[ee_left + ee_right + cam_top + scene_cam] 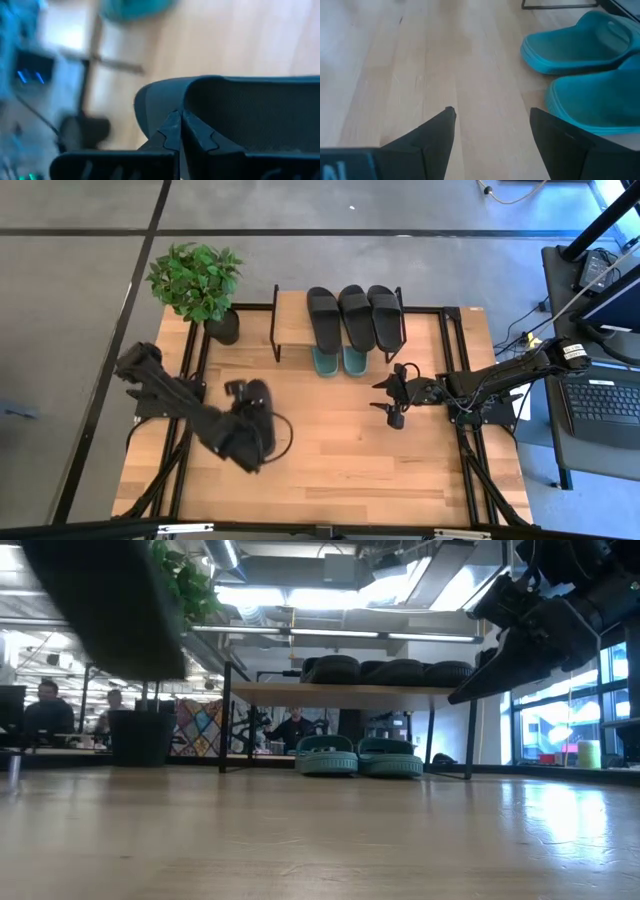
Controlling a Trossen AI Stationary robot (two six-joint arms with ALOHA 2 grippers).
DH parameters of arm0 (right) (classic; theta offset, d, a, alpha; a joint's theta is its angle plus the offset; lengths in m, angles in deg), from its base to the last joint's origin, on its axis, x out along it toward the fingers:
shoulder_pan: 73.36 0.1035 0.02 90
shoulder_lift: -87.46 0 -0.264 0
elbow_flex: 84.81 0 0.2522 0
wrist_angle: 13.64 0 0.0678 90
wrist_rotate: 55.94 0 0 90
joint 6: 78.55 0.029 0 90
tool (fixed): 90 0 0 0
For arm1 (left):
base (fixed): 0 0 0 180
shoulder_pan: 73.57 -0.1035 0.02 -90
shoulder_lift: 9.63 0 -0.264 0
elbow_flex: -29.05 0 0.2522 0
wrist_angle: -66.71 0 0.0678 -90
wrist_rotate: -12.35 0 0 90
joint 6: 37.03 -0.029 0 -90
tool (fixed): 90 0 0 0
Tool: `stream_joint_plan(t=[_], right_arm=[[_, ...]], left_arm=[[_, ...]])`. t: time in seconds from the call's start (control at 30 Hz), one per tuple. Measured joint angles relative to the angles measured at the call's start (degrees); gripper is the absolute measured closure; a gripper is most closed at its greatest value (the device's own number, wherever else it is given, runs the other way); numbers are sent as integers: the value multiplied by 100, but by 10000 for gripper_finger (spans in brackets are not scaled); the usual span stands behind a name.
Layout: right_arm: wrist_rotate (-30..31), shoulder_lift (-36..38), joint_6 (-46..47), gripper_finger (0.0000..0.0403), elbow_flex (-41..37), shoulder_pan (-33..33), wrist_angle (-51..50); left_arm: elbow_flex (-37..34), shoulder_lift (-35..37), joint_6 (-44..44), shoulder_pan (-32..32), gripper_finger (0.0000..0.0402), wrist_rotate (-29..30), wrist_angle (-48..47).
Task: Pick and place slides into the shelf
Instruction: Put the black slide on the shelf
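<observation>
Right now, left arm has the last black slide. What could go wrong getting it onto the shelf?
1. The left gripper is shut on only the black slide's edge, so it may swing or slip out in transit.
2. The shelf top already holds three black slides; free board lies only beside them, so a loose placement could knock one.
3. The plant stands near the approach path.

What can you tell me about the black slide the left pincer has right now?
The black slide is a matte, rubbery-looking open-toe sandal with a wide strap. It sits at the end of the left arm, over the left half of the wooden table, well short of the shelf. The left pincer is shut on its edge, fingertips nearly meeting across the material. In the low view it hangs tilted, clear of the tabletop. Nothing else touches it.
</observation>
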Motion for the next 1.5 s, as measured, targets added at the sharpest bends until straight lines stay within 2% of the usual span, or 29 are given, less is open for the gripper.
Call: stream_joint_plan(t=[0.17,0.3,0.47,0.63,0.87,1.27,1.5], right_arm=[[79,0,1,146,-1,2,18],[141,0,2,146,-2,0,54],[142,0,2,146,0,0,101],[143,0,-4,146,0,0,100],[145,0,-24,146,0,-1,84],[149,0,-151,146,-2,-7,187],[148,0,-148,146,-2,-7,186]], left_arm=[[822,174,-2180,-710,401,1012,101],[1416,180,-3788,-1552,401,1378,381],[1555,175,-5858,-2695,401,1231,1445],[1507,83,-7393,-3618,401,655,2534],[1500,-186,-7877,-4339,401,365,2610],[1500,-882,-8183,-4847,401,306,2731],[1500,-1051,-8316,-5092,401,396,2871]])
